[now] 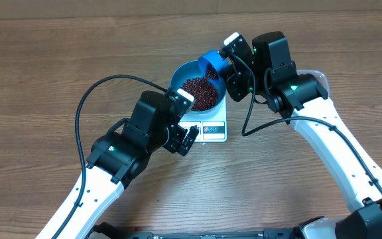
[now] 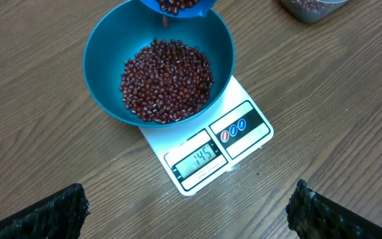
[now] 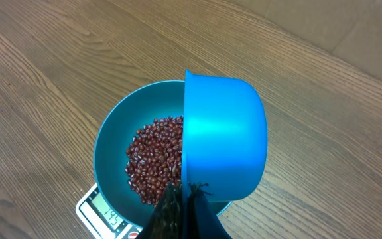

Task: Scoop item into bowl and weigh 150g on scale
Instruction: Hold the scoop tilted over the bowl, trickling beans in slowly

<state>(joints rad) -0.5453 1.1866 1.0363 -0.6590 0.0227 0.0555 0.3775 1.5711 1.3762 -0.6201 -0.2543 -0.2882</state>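
A deep blue bowl (image 1: 178, 74) holding a heap of dark red beans (image 1: 199, 93) stands on the white scale (image 1: 212, 130). In the left wrist view the bowl (image 2: 105, 60), its beans (image 2: 168, 79) and the scale (image 2: 244, 133) show clearly; the display reads 145. My right gripper (image 3: 188, 199) is shut on the rim of a small blue scoop (image 3: 224, 139), tilted over the bowl's far rim (image 3: 111, 153). The scoop (image 2: 178, 6) still holds some beans. My left gripper (image 2: 188, 212) stands open just before the scale's display edge, with nothing between its fingers (image 2: 52, 216).
A clear plastic tub (image 2: 310, 8) with more beans sits beyond the scale, at the top right of the left wrist view. Bare wooden tabletop (image 1: 45, 66) surrounds the scale. Both arms reach in from the near edge; a black cable (image 1: 85, 106) loops left of the left arm.
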